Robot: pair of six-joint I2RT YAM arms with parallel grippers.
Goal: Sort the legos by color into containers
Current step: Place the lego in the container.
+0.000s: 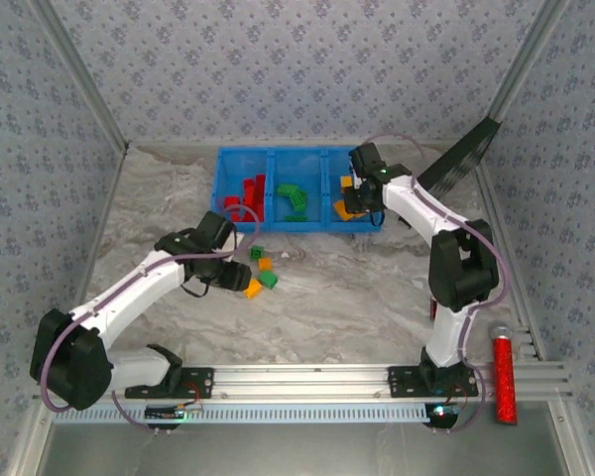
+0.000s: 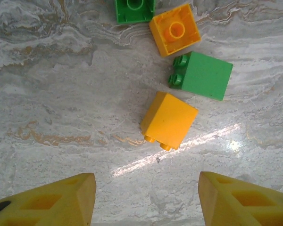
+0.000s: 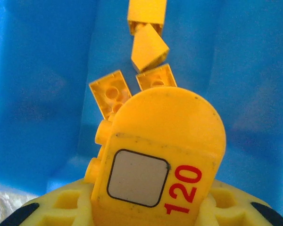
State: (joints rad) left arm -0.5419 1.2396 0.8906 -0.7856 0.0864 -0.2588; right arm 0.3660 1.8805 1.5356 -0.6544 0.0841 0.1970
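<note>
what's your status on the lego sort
Left gripper open above orange brick on table. Right gripper shut on yellow 120 brick over blue tray. Green brick close beside the orange one.

Wallpapered panels [image 1: 307,59] in pale blue-grey with a small repeating floral print close off the back and both sides of the frame, meeting at slanted metal posts [image 1: 80,74] toward the upper corners. The tabletop [image 1: 357,297] across the middle has a grey-white marble pattern with tan veins. A ribbed aluminium rail [image 1: 307,377] runs along the bottom. In the left wrist view, a bright diagonal glare streak [image 2: 179,148] crosses the marble right of centre.
</note>
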